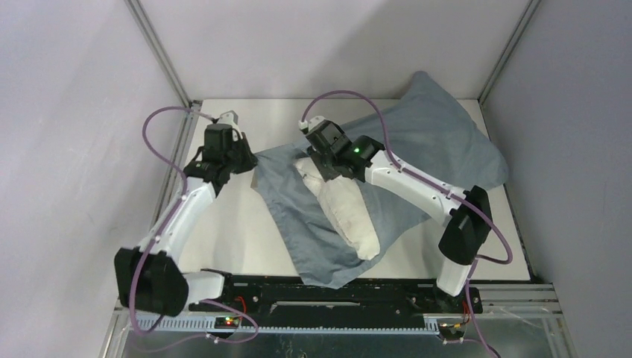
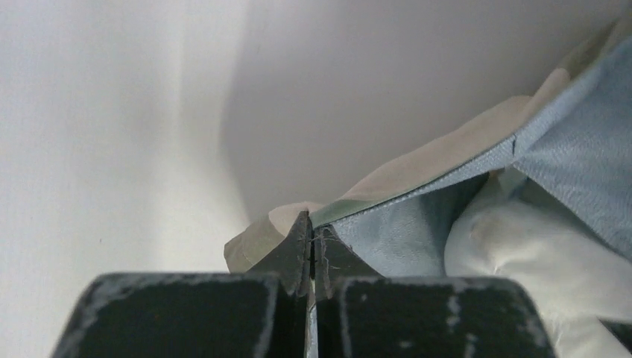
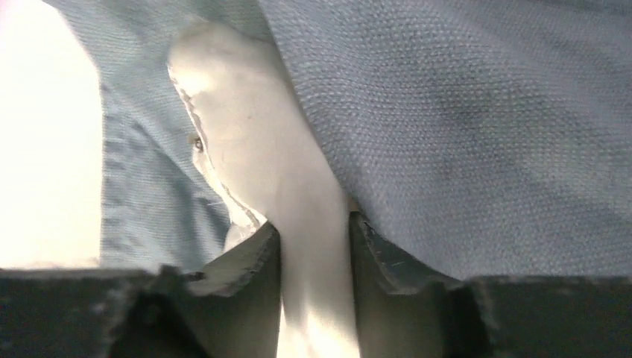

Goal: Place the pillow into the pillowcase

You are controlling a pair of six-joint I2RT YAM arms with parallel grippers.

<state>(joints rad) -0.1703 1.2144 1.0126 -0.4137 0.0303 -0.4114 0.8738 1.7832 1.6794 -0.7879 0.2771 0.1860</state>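
Observation:
The off-white pillow [image 1: 346, 212] lies slantwise on the lower flap of the blue-grey pillowcase [image 1: 432, 138], its far end at the case's mouth. My left gripper [image 1: 242, 156] is shut on the pillowcase's left edge; in the left wrist view [image 2: 311, 231] the hem [image 2: 417, 190] runs out from between its fingers, with the pillow [image 2: 522, 253] to the right. My right gripper [image 1: 322, 165] is partly open around the pillow's far end. In the right wrist view [image 3: 313, 224] a fold of pillow [image 3: 253, 149] sits between its fingers, with pillowcase cloth [image 3: 477, 134] draped over it.
The white table [image 1: 238, 239] is walled by pale panels at the back and both sides. The case's closed end bulges up against the back right corner [image 1: 447, 112]. The arm bases and a black rail [image 1: 335, 291] run along the near edge.

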